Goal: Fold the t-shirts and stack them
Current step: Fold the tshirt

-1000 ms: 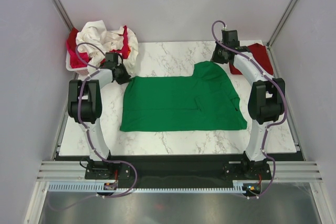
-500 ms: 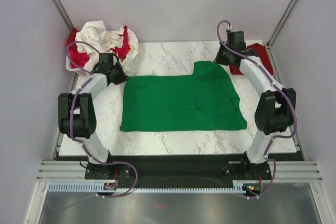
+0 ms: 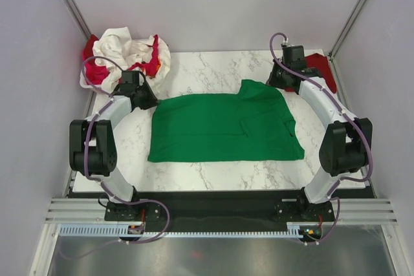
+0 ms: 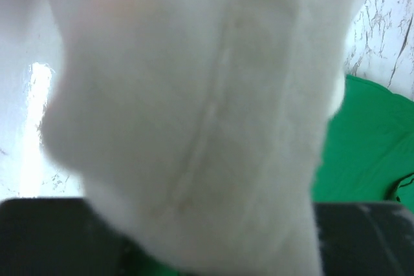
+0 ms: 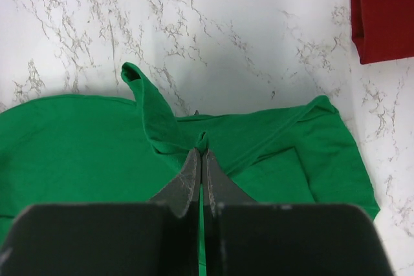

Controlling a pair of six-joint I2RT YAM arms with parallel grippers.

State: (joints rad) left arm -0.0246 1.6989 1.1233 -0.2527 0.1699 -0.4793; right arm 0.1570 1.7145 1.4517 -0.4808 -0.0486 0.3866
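The bright green t-shirt [image 3: 223,127] lies spread flat across the middle of the marble table. My right gripper [image 3: 283,82] is at its far right edge. In the right wrist view the gripper [image 5: 201,152] is shut, pinching a small fold of the green t-shirt [image 5: 77,153]. My left gripper [image 3: 147,98] is at the shirt's far left corner. Blurred cream-white cloth [image 4: 194,108] covers its wrist view and hides the fingers; some green [image 4: 369,140] shows at the right. The dark red t-shirt [image 3: 321,69] lies folded at the back right.
A crumpled pile of the cream-white t-shirt [image 3: 126,46] and pinkish red cloth [image 3: 96,72] sits at the back left corner, overhanging the table edge. Enclosure walls stand close on three sides. The dark red shirt [image 5: 385,11] lies just right of my right gripper.
Both arms' elbows have swung outward. My right gripper has moved a little back and right with the shirt's far edge; my left gripper has risen a little at the shirt's corner.
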